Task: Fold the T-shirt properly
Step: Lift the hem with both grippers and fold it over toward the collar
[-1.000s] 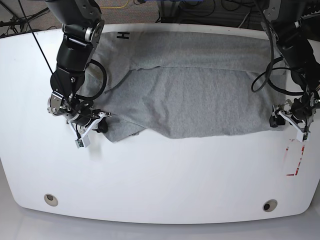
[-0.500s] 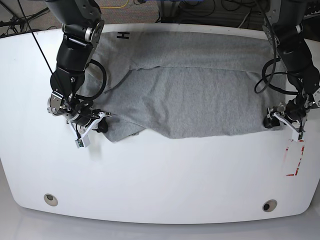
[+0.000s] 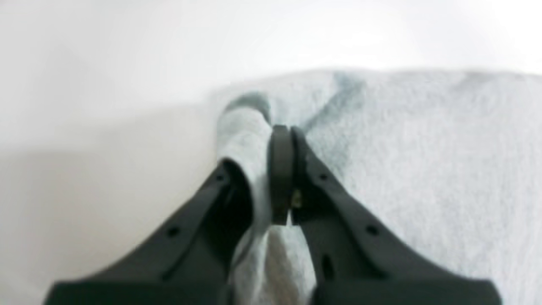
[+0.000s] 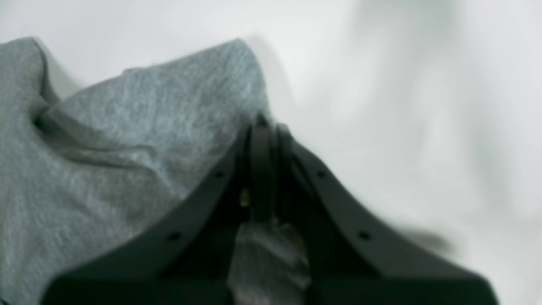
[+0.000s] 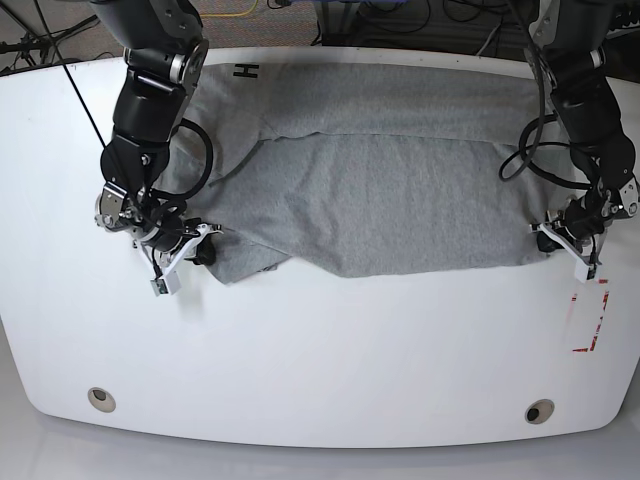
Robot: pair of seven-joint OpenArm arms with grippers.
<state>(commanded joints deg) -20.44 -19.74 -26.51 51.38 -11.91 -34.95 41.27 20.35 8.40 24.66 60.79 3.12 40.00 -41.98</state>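
flat across the far half of the white table (image 5: pixel 320 350), heather-grey t-shirt (image 5: pixel 380 190) spread wide, wrinkled, dark lettering just visible at its far corner on the base view's left. pinched at both near corners: left gripper (image 3: pixel 281 169) with jaws clamped on a fold of cloth at the view's right edge, right gripper (image 4: pixel 262 169) likewise closed on fabric at the opposite corner. nearby, red-and-white tag (image 5: pixel 590 320) lying on the table just beside the left gripper.

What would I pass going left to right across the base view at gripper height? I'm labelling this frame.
Bare table → right gripper → T-shirt → left gripper → red-marked tag, slightly lower.
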